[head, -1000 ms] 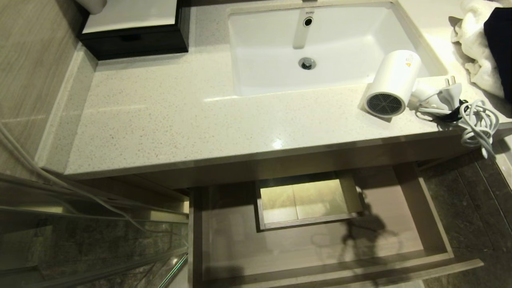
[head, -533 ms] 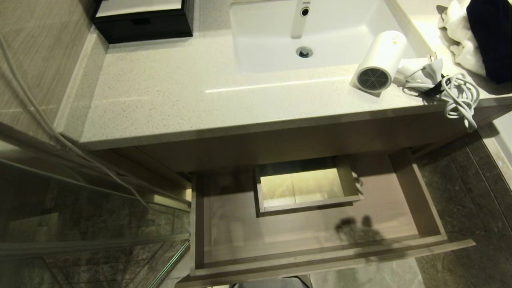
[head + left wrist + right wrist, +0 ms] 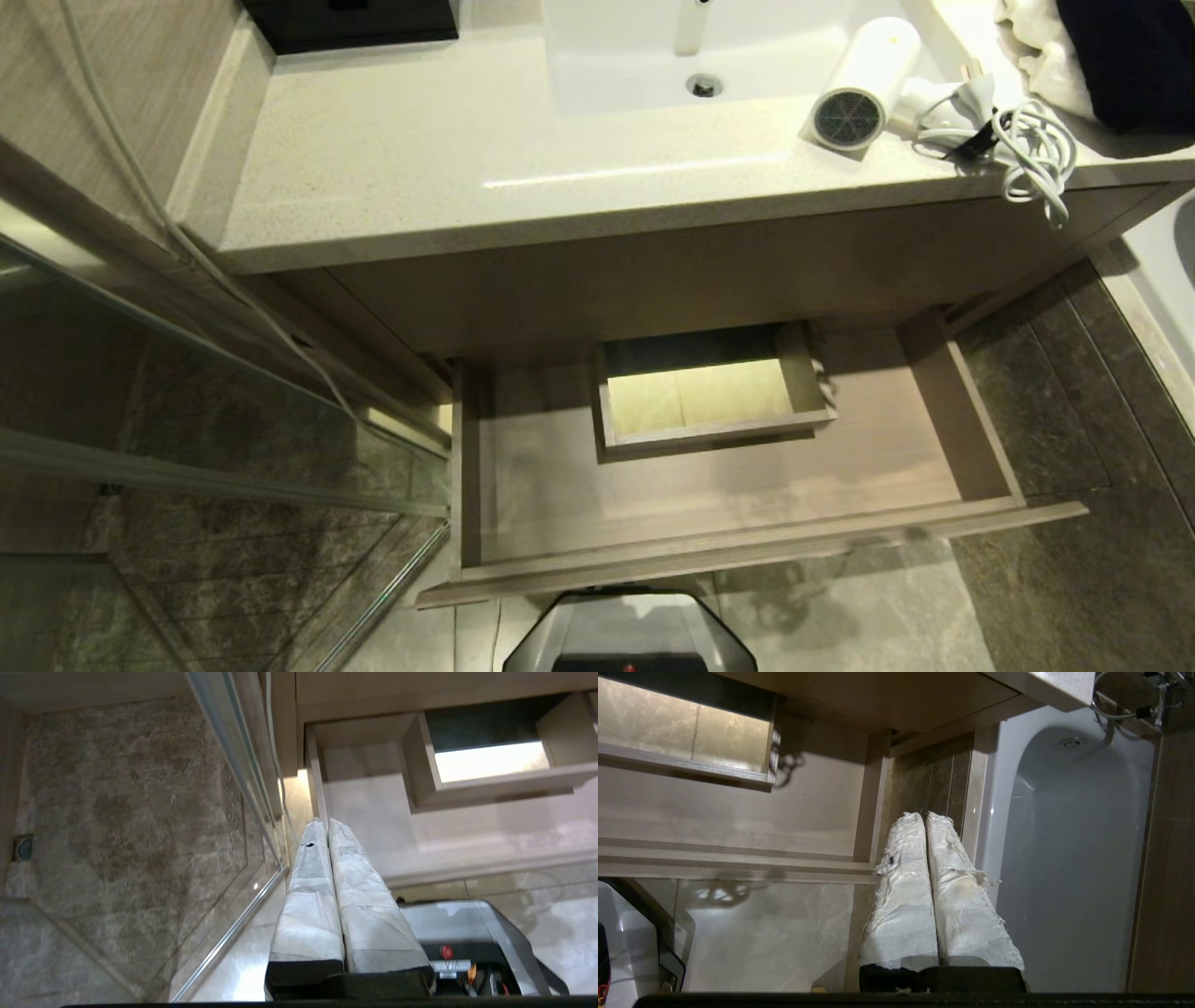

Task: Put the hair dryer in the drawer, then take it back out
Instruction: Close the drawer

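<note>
Lying on the worktop point(image 3: 467, 168) beside the sink point(image 3: 616, 65), the hair dryer point(image 3: 854, 84) waits above the open, bare drawer point(image 3: 728, 485). The right gripper point(image 3: 923, 817), pads pressed together and holding nothing, hangs low by the drawer's outer corner, the dryer well above it. The left gripper point(image 3: 324, 822), likewise closed, hangs at the drawer's other corner. A good pickup likely means rising, opening wide, and taking the barrel clear of the cord point(image 3: 1027, 154).

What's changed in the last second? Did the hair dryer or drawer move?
Only the camera and the right gripper moved: the whole head view slid, bringing the robot's base into sight. The hair dryer lies where it was on the counter, and the drawer stands open and empty. Nothing grasped or released.
</note>
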You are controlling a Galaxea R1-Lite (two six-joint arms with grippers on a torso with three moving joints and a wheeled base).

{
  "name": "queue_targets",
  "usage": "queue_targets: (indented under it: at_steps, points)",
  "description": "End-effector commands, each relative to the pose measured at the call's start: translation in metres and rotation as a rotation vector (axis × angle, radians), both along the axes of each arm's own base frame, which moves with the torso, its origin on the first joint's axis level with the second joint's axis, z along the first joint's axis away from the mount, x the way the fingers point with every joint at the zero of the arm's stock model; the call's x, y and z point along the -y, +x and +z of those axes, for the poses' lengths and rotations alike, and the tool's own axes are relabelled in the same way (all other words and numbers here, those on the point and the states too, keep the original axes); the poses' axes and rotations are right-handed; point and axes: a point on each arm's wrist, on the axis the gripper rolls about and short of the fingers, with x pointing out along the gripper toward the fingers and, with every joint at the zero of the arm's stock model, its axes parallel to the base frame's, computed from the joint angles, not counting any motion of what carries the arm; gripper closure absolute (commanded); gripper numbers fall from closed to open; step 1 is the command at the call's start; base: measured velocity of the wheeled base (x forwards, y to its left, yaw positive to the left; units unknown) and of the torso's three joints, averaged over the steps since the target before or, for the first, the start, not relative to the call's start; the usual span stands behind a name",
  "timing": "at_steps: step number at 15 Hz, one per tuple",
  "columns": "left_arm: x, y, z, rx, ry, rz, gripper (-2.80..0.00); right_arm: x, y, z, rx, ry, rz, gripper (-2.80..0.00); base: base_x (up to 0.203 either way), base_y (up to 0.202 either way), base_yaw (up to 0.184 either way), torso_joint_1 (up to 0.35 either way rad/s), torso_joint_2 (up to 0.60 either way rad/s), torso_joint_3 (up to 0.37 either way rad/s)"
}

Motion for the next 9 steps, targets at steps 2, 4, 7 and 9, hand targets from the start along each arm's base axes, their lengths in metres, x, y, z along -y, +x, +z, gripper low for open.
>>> queue_targets:
  at_steps: [2,4,7,9]
  points:
    - [0.000,0.000,0.000,-0.001,0.000,0.000,0.00,-0.001,-0.004,-0.005,-0.006,-0.001,-0.001,0.00,0.000,0.000,0.000,-0.229,-0.07,-0.296]
    - [0.000,0.000,0.000,-0.001,0.000,0.000,0.00,-0.001,-0.005,-0.007,-0.008,-0.002,-0.001,0.00,0.000,0.000,0.000,-0.214,-0.10,-0.306]
    - [0.000,0.000,0.000,-0.001,0.000,0.000,0.00,-0.001,-0.004,-0.009,-0.017,-0.001,-0.001,0.00,0.000,0.000,0.000,-0.193,-0.12,-0.319]
    - [0.000,0.000,-0.001,0.000,0.000,0.000,0.00,0.000,-0.003,-0.015,-0.029,0.001,-0.004,0.00,0.000,0.000,0.000,-0.195,-0.06,-0.231]
